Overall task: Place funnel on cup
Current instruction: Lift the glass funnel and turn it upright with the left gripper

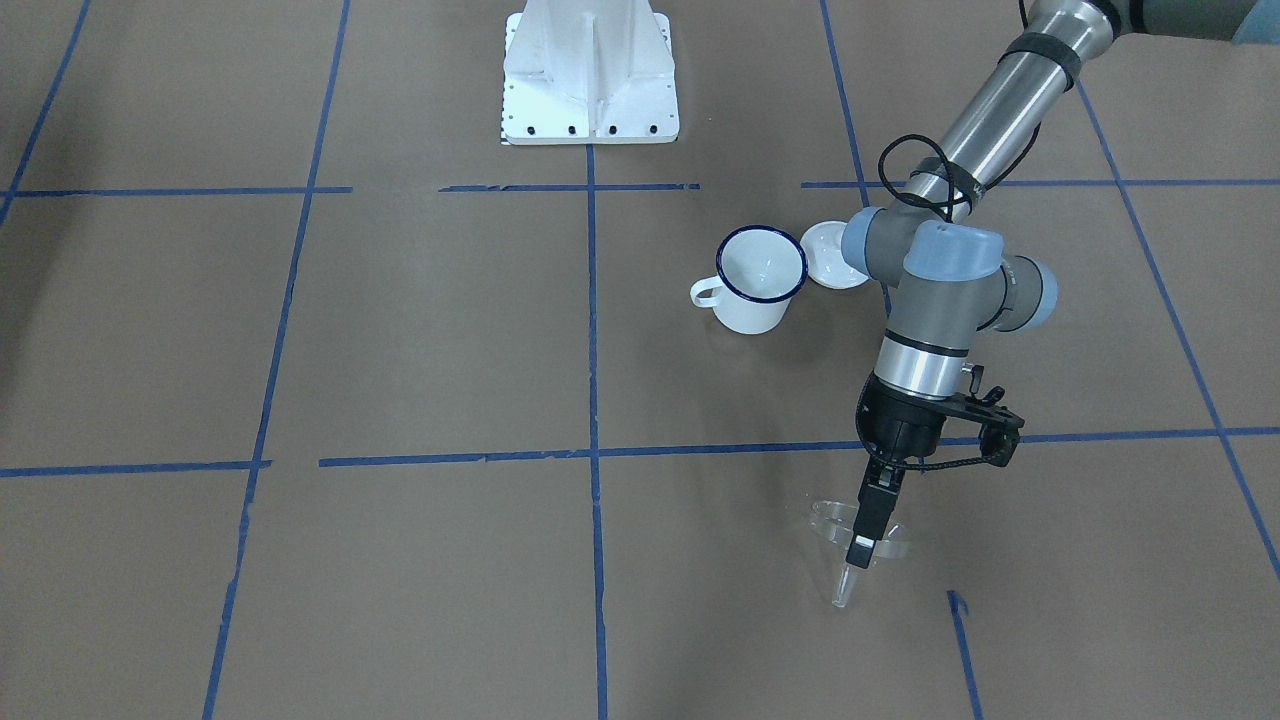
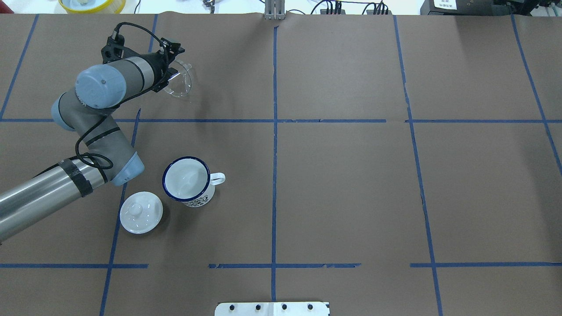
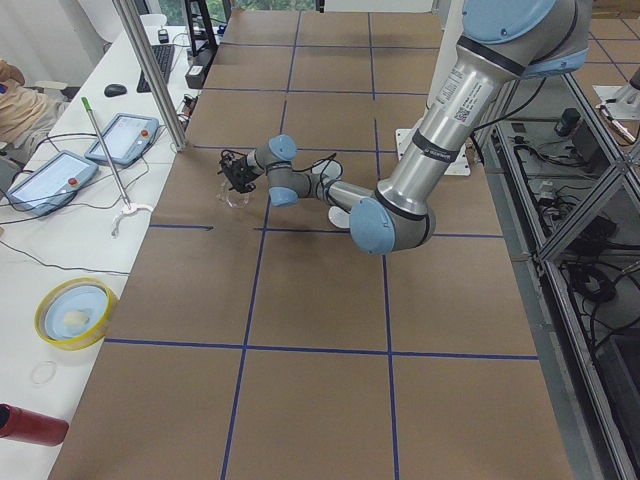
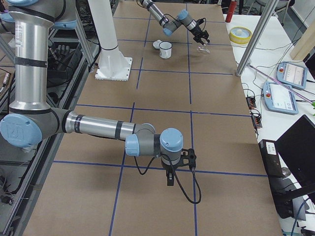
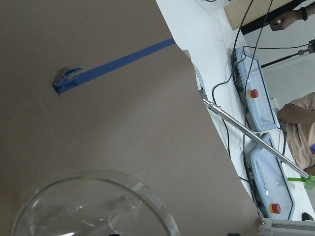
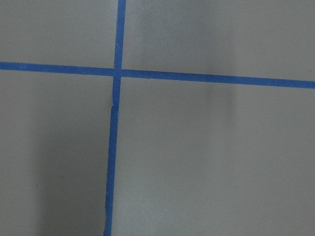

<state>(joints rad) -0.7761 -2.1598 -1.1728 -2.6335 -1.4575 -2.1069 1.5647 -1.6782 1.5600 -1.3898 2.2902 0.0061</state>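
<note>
The clear funnel (image 1: pixel 835 522) hangs spout-down in my left gripper (image 1: pixel 866 540), which is closing on its rim, near the table's operator-side edge. In the overhead view the funnel (image 2: pixel 181 81) shows beside the gripper (image 2: pixel 169 78) at the far left. Its round mouth (image 5: pixel 93 206) fills the bottom of the left wrist view. The white cup (image 1: pixel 760 280) with a dark blue rim stands upright and empty (image 2: pixel 188 180), well apart from the funnel, nearer the robot's base. My right gripper (image 4: pixel 170 177) shows only in the exterior right view, low over bare table; I cannot tell whether it is open.
A round white knobbed lid (image 2: pixel 140 212) lies on the table right beside the cup, partly behind my left arm's elbow (image 1: pixel 832 255). The robot's white base plate (image 1: pixel 590 75) is at the middle. A yellow bowl (image 3: pixel 75 312) and tablets sit past the table's edge.
</note>
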